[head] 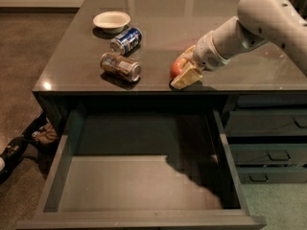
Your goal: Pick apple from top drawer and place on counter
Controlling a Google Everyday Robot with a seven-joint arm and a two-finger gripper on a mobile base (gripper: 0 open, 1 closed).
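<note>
Gripper [181,69] opening around the apple [175,69], near counter [168,18] front edge, blue can [126,40] and brown can [120,67] leftward, labels unreadable, top drawer [120,186] open below.

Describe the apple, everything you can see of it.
The apple is small, round and smooth-skinned, red with a yellowish patch; only its left side shows. It sits between the tan fingers of the gripper, which is opening, near the front edge of the counter. Whether it rests on the counter or hangs just above cannot be told.
</note>
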